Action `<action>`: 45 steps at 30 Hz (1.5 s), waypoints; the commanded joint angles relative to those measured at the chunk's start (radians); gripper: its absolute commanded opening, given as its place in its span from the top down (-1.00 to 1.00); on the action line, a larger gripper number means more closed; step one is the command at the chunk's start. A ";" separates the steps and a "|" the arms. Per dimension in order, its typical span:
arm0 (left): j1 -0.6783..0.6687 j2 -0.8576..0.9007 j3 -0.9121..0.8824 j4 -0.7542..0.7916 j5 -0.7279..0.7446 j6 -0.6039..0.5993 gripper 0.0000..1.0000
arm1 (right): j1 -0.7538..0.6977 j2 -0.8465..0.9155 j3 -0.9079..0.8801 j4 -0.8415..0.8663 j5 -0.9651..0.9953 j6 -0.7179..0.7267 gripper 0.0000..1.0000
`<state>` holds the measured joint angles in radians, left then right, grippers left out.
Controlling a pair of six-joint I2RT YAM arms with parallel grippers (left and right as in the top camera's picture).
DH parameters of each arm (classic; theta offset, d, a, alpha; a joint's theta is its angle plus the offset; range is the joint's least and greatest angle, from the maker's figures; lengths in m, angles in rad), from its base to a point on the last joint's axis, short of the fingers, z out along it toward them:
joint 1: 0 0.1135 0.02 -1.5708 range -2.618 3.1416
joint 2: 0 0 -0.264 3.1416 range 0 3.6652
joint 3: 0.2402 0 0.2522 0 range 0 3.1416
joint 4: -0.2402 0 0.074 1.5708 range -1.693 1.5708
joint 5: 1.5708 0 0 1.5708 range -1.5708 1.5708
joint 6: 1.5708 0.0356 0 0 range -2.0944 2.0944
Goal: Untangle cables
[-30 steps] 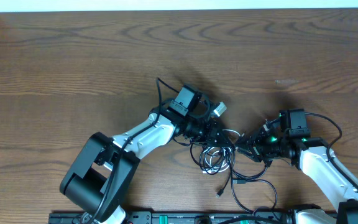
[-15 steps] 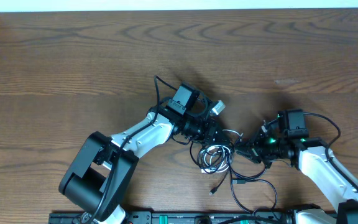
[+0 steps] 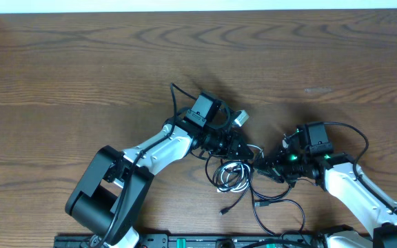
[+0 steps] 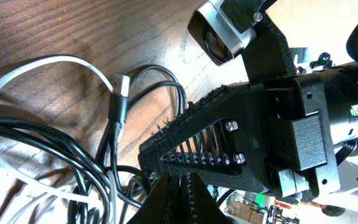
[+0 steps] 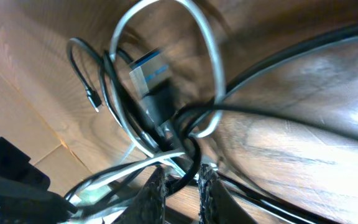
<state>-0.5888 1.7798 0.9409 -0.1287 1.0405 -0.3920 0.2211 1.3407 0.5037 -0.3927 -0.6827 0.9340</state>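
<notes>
The cables (image 3: 235, 176) lie in a knot on the wooden table, between my two grippers. Black cords and a white cord (image 3: 238, 171) loop through each other. One black loop (image 3: 276, 207) trails toward the front, and a loose plug end (image 3: 222, 210) lies to its left. My left gripper (image 3: 245, 148) is shut at the knot's upper edge, and no cord shows between its jaws (image 4: 180, 186). My right gripper (image 3: 267, 167) is partly open, by the cords (image 5: 188, 174) at the knot's right side. A silver-blue plug (image 5: 146, 71) sits inside the white loop (image 5: 211, 56).
The right arm's black gripper body (image 4: 278, 137) stands very close, in front of the left fingers. The left arm's base (image 3: 109, 200) is at the front left. A black rail (image 3: 185, 242) runs along the front edge. Bare wood (image 3: 81, 69) stretches behind and to the left.
My right gripper has moved left, toward the left gripper. The knot and the loose plug end have shifted left with it. The left gripper has barely moved.
</notes>
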 commanded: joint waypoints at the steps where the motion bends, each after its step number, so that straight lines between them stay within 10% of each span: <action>1: 0.004 0.008 -0.010 0.003 -0.011 0.013 0.85 | 0.012 -0.011 -0.002 0.013 0.003 0.016 0.66; 17: 0.004 0.008 0.029 -0.086 -0.112 0.031 0.69 | 0.109 -0.011 -0.002 0.011 0.071 -0.346 0.42; 32: 0.000 0.012 0.289 -0.875 -0.567 0.272 0.54 | 0.301 -0.011 -0.002 -0.001 0.242 -0.528 0.10; 45: -0.080 0.018 0.241 -0.809 -0.612 0.297 0.50 | 0.137 -0.011 -0.001 -0.068 0.403 -0.475 -0.05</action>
<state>-0.6380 1.7824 1.2106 -0.9585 0.4664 -0.0948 0.3920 1.3266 0.5045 -0.4732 -0.3538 0.4435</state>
